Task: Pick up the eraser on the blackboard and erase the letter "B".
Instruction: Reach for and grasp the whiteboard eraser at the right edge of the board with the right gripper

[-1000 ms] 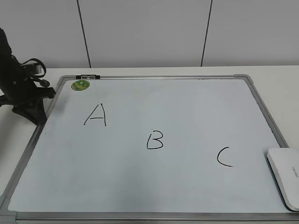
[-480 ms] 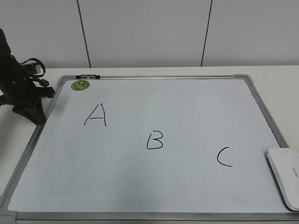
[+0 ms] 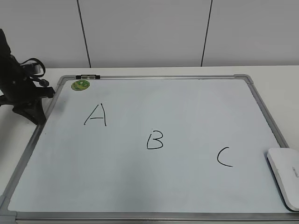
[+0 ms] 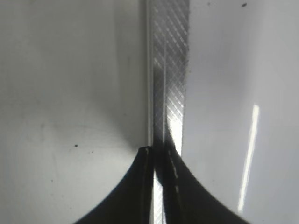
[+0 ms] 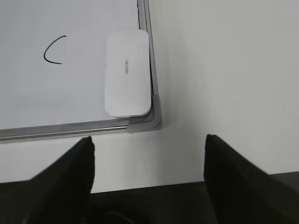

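The blackboard (image 3: 187,107) lies flat on the table. The letter "B" (image 3: 154,140) is drawn near its middle. The white eraser (image 3: 285,182) lies at the board's front right corner, partly over the frame; it also shows in the right wrist view (image 5: 127,74). My right gripper (image 5: 148,140) is open and empty, over bare table just off that corner, apart from the eraser. It is out of the exterior view. My left gripper (image 3: 33,115) is shut and empty at the board's left edge, its tips (image 4: 156,151) over the metal frame (image 4: 170,70).
A black "A" (image 3: 96,115) is left of the "B" and a black "C" (image 3: 224,157) right of it, near the eraser. A green sticker (image 3: 80,85) and a small black-and-white clip (image 3: 87,76) sit at the far left corner. A white wall stands behind.
The left arm has stayed in place. The eraser and board have not moved.
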`<state>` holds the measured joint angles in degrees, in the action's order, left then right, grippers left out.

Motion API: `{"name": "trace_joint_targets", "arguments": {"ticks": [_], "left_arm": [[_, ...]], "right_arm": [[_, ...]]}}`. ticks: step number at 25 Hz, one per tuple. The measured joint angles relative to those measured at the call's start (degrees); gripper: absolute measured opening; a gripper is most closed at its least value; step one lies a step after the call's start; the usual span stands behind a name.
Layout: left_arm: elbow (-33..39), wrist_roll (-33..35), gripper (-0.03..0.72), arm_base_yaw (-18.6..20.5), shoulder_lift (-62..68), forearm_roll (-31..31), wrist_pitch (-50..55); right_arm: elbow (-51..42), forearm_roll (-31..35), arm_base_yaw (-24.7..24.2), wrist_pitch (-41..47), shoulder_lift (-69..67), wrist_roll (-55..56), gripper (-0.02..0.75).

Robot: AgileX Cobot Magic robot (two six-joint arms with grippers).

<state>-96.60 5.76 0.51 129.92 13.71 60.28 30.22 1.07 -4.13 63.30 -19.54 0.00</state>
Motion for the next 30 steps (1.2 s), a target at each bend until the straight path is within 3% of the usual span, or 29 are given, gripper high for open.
{"name": "trace_joint_targets", "arguments": {"ticks": [9, 18, 30], "left_arm": [[0.0, 0.0, 0.023, 0.0, 0.0, 0.0, 0.0], [0.0, 0.0, 0.026, 0.0, 0.0, 0.0, 0.0], [0.0, 0.0, 0.032, 0.0, 0.0, 0.0, 0.0]], "right_arm": [[8.94, -0.46, 0.26, -7.31, -21.62, -2.01, 0.521], [20.1, 5.23, 1.21, -7.18, -35.22, -6.05, 0.522], [22.36, 6.58, 2.87, -3.58, -55.24, -6.48, 0.557]]}}
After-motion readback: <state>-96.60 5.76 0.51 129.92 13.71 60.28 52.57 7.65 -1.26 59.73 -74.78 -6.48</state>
